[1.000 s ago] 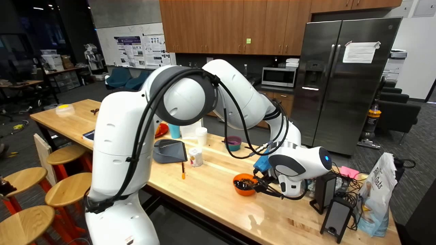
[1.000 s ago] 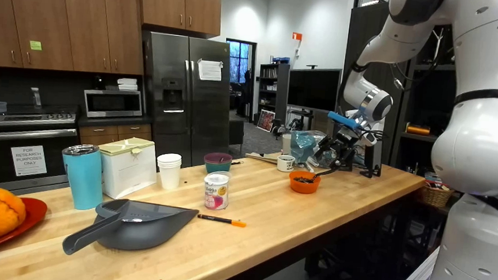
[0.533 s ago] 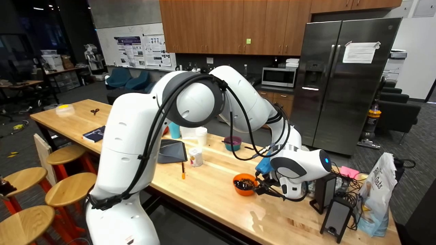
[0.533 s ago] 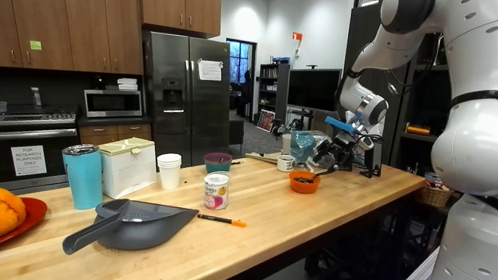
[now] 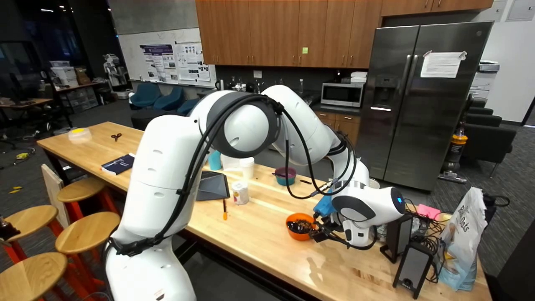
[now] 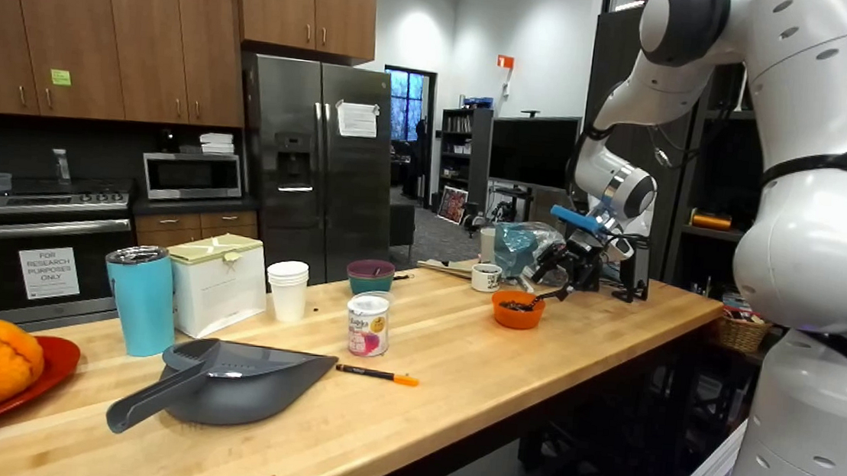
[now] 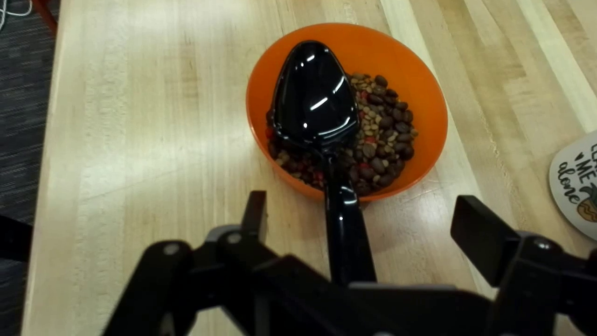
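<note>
Wrist view looked steeply down, close over orange bowl (image 7: 422, 109), upper centre; both exterior views stood farther back, facing across table (image 5: 255, 232), sharing bowl, fridge (image 5: 426, 113) and arm (image 6: 814, 241), near at frame right in an exterior view

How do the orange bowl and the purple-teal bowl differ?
Colour: the orange bowl is orange inside and out; the purple-teal bowl shows purple at the top, teal below.
Place: the orange bowl, with a black spoon in it, sits close to the open gripper; the purple-teal bowl stands farther from it.
Shared: both stand upright on the wooden table.
</note>
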You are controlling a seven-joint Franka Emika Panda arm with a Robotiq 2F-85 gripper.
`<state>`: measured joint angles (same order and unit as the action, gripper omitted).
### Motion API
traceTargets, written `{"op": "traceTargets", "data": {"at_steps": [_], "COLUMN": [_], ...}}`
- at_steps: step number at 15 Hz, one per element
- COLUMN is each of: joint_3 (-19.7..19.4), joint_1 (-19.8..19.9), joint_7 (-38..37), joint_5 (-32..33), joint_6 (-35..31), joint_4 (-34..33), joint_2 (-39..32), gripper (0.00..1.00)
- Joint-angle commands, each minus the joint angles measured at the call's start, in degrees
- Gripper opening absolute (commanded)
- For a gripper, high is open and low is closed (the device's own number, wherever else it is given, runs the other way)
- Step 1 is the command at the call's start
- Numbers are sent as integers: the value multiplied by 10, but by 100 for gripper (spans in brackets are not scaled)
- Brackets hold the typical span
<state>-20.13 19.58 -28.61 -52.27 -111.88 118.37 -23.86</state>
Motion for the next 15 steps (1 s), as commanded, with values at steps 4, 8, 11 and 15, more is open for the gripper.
{"op": "traceTargets", "data": {"at_steps": [4,8,11,15], "joint_3": [-1,0,0,0], "joint_1": [4,4,3,5], "joint_7": [-10,-9,-9,-11], "joint_5": [4,3,4,1], "joint_6": [1,3,2,5], "joint_4": [-14,-15,-14,-16], "joint_2": [-10,-14,-14,-16], "gripper": [73,45,20,5]}}
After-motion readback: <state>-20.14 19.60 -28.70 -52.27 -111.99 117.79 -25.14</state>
